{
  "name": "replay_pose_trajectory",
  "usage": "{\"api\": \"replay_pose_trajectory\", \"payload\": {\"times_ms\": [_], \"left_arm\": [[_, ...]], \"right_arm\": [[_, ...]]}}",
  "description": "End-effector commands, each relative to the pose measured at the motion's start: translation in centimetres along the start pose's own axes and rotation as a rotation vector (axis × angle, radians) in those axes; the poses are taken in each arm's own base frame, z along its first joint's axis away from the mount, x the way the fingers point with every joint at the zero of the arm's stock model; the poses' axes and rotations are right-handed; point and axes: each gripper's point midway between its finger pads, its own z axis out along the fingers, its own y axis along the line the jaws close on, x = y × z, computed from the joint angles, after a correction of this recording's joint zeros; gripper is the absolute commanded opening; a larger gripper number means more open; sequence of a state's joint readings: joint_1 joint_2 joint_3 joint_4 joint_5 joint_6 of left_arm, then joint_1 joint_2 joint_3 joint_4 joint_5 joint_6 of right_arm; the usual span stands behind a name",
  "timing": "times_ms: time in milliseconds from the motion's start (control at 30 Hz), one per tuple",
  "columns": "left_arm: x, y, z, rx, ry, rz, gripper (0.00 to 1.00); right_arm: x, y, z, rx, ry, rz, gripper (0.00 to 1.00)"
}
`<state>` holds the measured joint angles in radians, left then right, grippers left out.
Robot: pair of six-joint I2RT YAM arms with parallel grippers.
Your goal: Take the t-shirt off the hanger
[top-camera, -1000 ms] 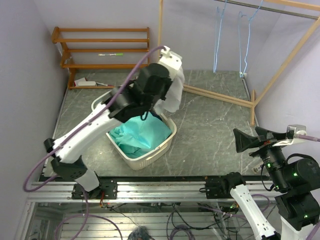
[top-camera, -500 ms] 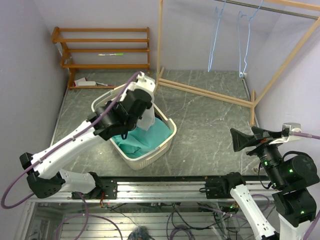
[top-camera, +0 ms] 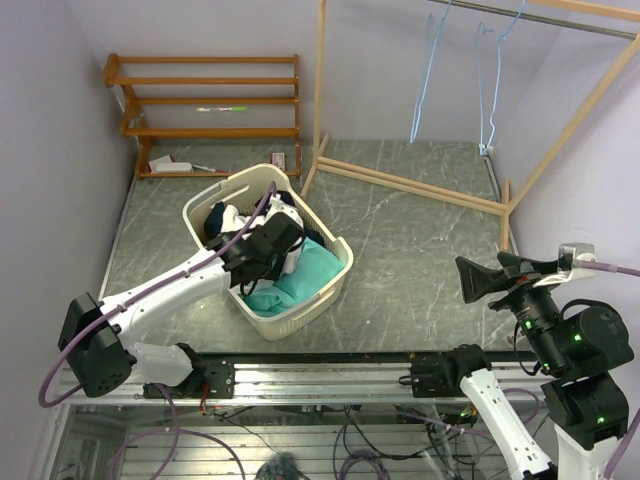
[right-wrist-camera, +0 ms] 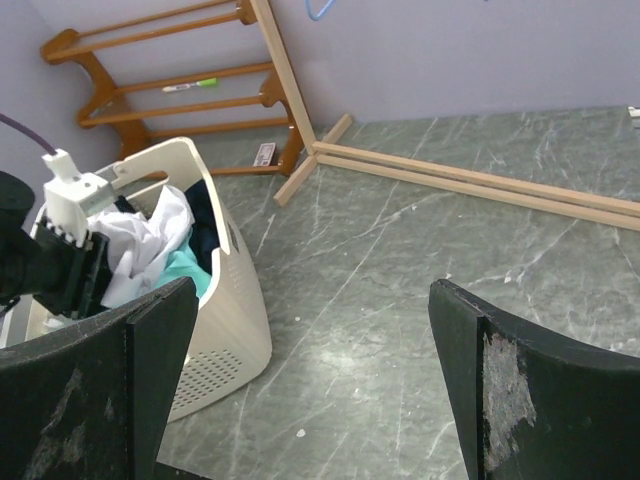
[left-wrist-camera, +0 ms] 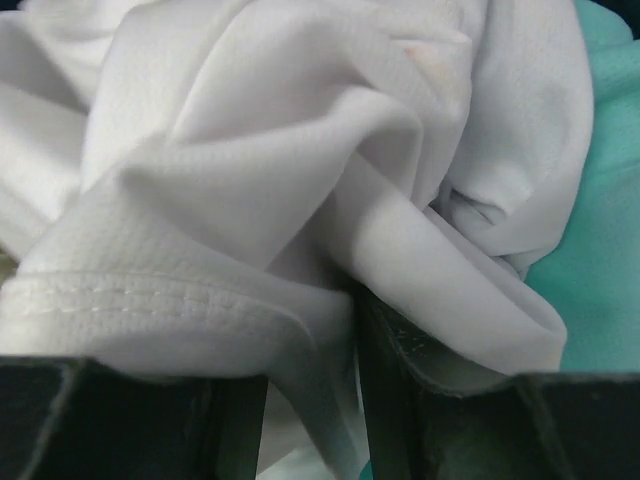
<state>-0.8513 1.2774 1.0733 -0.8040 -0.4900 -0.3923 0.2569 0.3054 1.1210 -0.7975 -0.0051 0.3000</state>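
The white t-shirt (left-wrist-camera: 300,180) lies crumpled in the cream laundry basket (top-camera: 335,290), on top of a teal cloth (top-camera: 312,272). My left gripper (top-camera: 275,258) is down inside the basket, pressed into the shirt. In the left wrist view its jaws (left-wrist-camera: 312,380) stand apart, with a loose fold of white cloth hanging between them. Two bare blue wire hangers (top-camera: 425,75) hang from the rail at the back right. At the right edge, away from the basket, my right gripper (top-camera: 480,282) is held wide open over bare floor, with nothing between its fingers (right-wrist-camera: 500,390).
A wooden clothes-rack frame (top-camera: 420,185) crosses the grey stone surface behind the basket. A low wooden shelf (top-camera: 205,100) stands at the back left wall. Dark garments (top-camera: 215,225) fill the basket's far corner. The basket wall (right-wrist-camera: 235,300) shows left of the right gripper.
The left arm has dropped from above the basket's back rim down into it, carrying the white t-shirt. Its jaws have parted from shut. The right arm has barely moved.
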Motion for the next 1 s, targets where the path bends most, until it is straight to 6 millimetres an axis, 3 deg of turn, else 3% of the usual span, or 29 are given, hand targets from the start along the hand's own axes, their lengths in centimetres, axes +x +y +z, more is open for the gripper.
{"api": "replay_pose_trajectory", "payload": {"times_ms": [0, 167, 233, 267, 300, 333, 367, 567, 733, 767, 867, 967], "left_arm": [[0.6, -3.6, 0.8, 0.168, 0.035, -0.078, 0.49], [-0.1, -3.7, 0.5, 0.176, 0.023, -0.081, 0.47], [-1.2, -3.1, -0.5, 0.169, -0.007, -0.076, 0.55], [-1.8, -2.7, -1.2, 0.163, -0.021, -0.073, 0.65], [-2.6, -2.4, -2.0, 0.164, -0.043, -0.074, 0.85], [-3.5, -2.0, -2.9, 0.164, -0.067, -0.076, 0.97], [-4.3, -1.6, -3.8, 0.166, -0.091, -0.077, 1.0], [-8.5, 1.4, -9.9, 0.166, -0.252, -0.104, 0.99], [-9.8, 5.6, -14.0, 0.1, -0.418, -0.159, 0.99], [-9.7, 6.3, -14.3, 0.082, -0.439, -0.165, 0.99], [-9.3, 7.0, -14.2, 0.048, -0.451, -0.157, 0.99], [-9.3, 6.5, -13.0, 0.037, -0.412, -0.141, 0.99]], "right_arm": [[0.0, 0.5, 0.5, -0.024, 0.002, 0.005, 1.0], [0.2, 0.7, 0.7, -0.037, 0.01, 0.009, 1.0], [0.2, 0.7, 0.8, -0.039, 0.012, 0.007, 1.0], [0.2, 0.7, 0.8, -0.04, 0.012, 0.007, 1.0], [0.2, 0.7, 0.7, -0.04, 0.013, 0.008, 1.0], [0.2, 0.8, 0.8, -0.044, 0.013, 0.008, 1.0], [0.2, 0.8, 0.8, -0.044, 0.012, 0.009, 1.0], [1.7, 1.0, 1.8, -0.064, 0.068, 0.011, 1.0], [6.4, -0.1, 4.5, -0.026, 0.252, 0.018, 1.0], [8.5, -0.5, 5.5, -0.015, 0.323, 0.021, 1.0], [11.5, -1.0, 7.4, 0.006, 0.452, 0.034, 1.0], [12.1, -1.9, 9.0, 0.069, 0.5, 0.044, 1.0]]}}
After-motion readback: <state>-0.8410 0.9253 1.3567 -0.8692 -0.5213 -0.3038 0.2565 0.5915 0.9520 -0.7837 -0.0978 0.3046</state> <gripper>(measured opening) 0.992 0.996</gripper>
